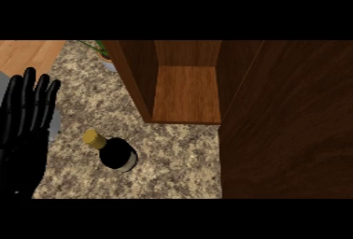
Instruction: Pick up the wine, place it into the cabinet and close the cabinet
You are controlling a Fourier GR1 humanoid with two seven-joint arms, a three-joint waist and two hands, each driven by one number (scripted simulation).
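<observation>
A wine bottle (116, 153) stands on the counter (172, 158) before the open cabinet (186, 93). The left hand (24, 121) rests at the counter's left edge, fingers (29, 88) straight, holding nothing. The bottle is best grasped around its body and kept upright.

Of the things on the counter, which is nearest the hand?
The wine bottle, dark with a gold cap, just right of the left hand; the cabinet and the plant sit farther away.
</observation>
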